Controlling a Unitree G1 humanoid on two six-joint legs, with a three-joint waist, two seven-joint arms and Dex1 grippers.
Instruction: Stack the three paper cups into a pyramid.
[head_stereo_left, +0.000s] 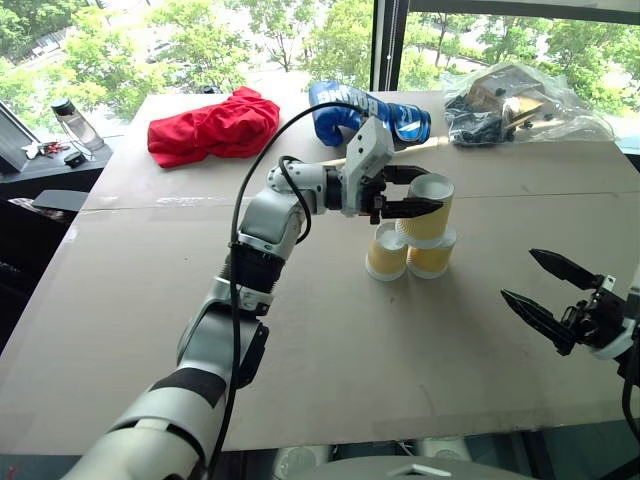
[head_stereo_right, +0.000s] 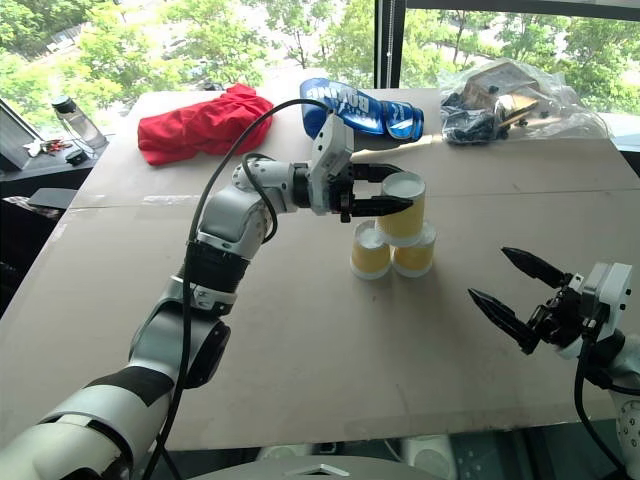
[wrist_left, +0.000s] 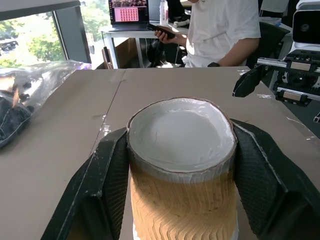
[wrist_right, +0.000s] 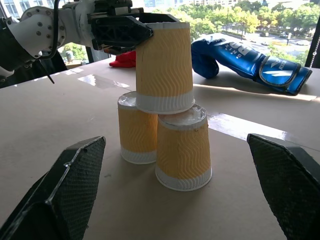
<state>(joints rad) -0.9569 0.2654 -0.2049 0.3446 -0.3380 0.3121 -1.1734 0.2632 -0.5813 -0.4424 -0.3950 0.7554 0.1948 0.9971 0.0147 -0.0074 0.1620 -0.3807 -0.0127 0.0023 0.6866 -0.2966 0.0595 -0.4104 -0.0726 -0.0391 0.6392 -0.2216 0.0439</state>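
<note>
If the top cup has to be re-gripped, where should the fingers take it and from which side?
Grip the ribbed yellow-tan paper top cup high on its side wall, near the upturned white base, as the left gripper does now. Come in level from the robot's left: it sits upside down on the two lower paper cups, so a low grip would likely knock them.

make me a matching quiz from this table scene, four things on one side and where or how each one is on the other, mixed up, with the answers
Things
1. top cup
2. right gripper
3. boxing glove
4. red cloth

Places or states
A. lying at the far left of the table
B. jaws open, holding nothing, off to the side of the cups
C. held in the left gripper above the two bottom cups
D. blue, lying at the far edge behind the cups

Pairs: 1-C, 2-B, 3-D, 4-A
</note>
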